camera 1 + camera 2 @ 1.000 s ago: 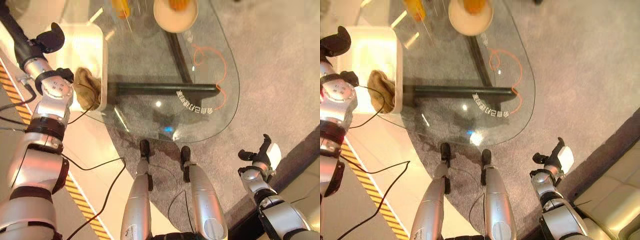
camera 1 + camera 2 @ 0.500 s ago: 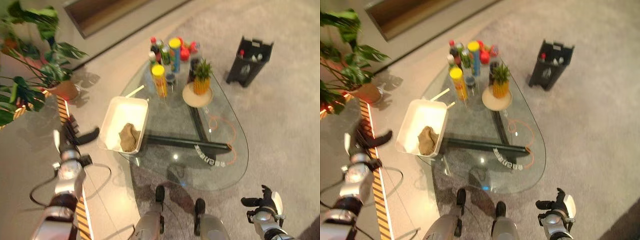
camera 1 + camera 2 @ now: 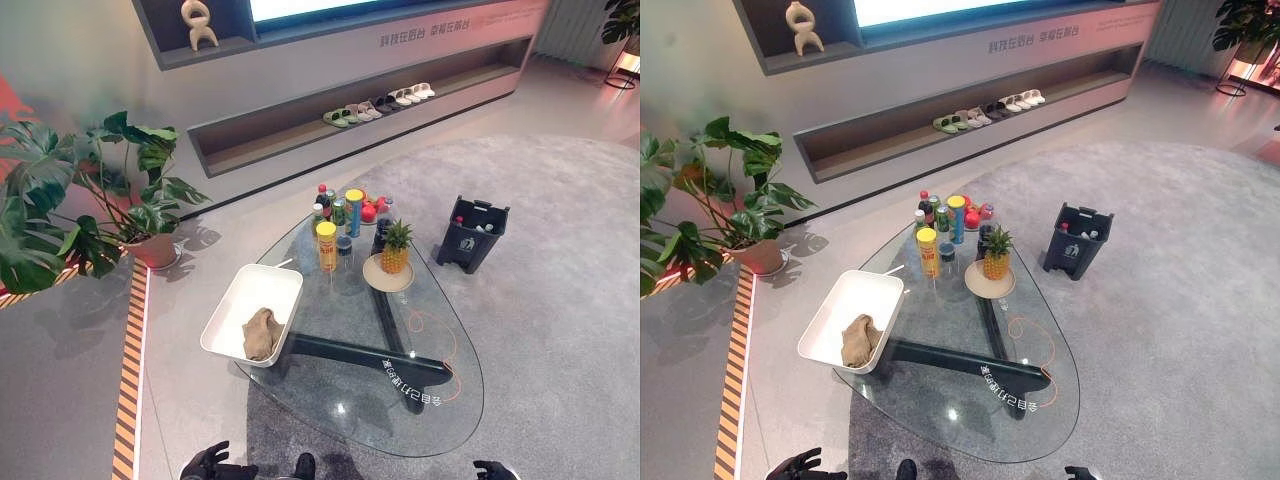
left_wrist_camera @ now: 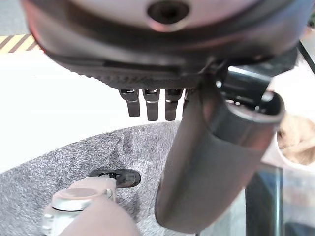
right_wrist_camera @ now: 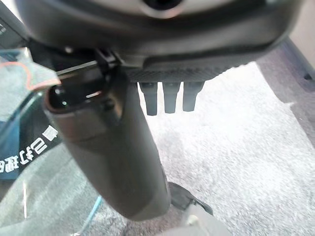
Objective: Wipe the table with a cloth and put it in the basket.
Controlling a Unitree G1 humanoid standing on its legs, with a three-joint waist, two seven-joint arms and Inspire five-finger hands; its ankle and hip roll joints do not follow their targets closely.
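A crumpled brown cloth (image 3: 263, 333) lies inside the white basket (image 3: 252, 292), which stands on the near left end of the glass table (image 3: 400, 420). My left hand (image 3: 210, 465) shows at the bottom edge, over the floor and well short of the basket. In the left wrist view its fingers (image 4: 147, 105) are straight and its thumb stands out, open and holding nothing. My right hand (image 3: 492, 468) is low at the table's near right, above the grey carpet. Its fingers (image 5: 170, 98) are straight too, and the hand is open.
Several bottles and cans (image 3: 340, 212) crowd the table's far end beside a pineapple on a plate (image 3: 397, 252). An orange cord (image 3: 440, 340) lies on the glass. A dark bin (image 3: 472, 232) stands on the carpet at the right. A potted plant (image 3: 120, 200) and striped floor tape (image 3: 128, 380) are at the left.
The camera has swung up from a close look down to a wide view of the room. My left hand has drawn back from beside the basket. The cloth stays in the basket.
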